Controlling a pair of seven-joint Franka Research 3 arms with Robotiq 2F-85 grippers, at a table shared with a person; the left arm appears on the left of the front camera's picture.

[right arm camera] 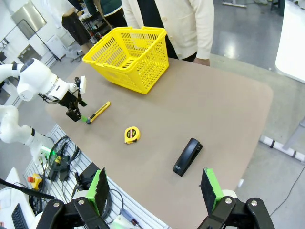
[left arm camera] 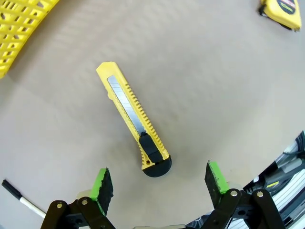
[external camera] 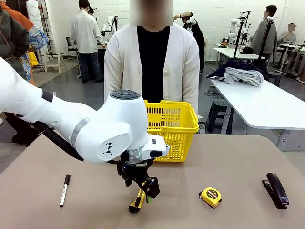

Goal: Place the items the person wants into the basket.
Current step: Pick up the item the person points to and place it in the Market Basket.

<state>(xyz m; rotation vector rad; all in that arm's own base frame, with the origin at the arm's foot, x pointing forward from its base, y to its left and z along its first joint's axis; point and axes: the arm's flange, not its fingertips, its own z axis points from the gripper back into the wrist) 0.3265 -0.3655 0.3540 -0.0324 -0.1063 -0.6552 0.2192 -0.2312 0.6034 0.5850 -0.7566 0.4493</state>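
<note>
A yellow-and-black utility knife [left arm camera: 136, 129] lies flat on the brown table, its black end toward my left gripper [left arm camera: 158, 180]. That gripper hangs open just above the knife [external camera: 137, 201], its green pads [left arm camera: 102, 183] wide apart and touching nothing. From the front, the left gripper [external camera: 145, 193] sits low at the table's near middle. The yellow lattice basket [external camera: 169, 126] stands at the far edge in front of the person [external camera: 152, 62] in a white cardigan. A long black stapler [external camera: 275, 190] lies near right. My right gripper [right arm camera: 155, 187] is open, held high, with the stapler [right arm camera: 187, 156] some way ahead of it.
A white marker with a black cap [external camera: 64, 189] lies near left. A squat yellow tape measure [external camera: 210, 196] sits between knife and stapler. The person's hand [right arm camera: 202, 61] rests at the far table edge. A white table [external camera: 267, 107] with clothes stands beyond on the right.
</note>
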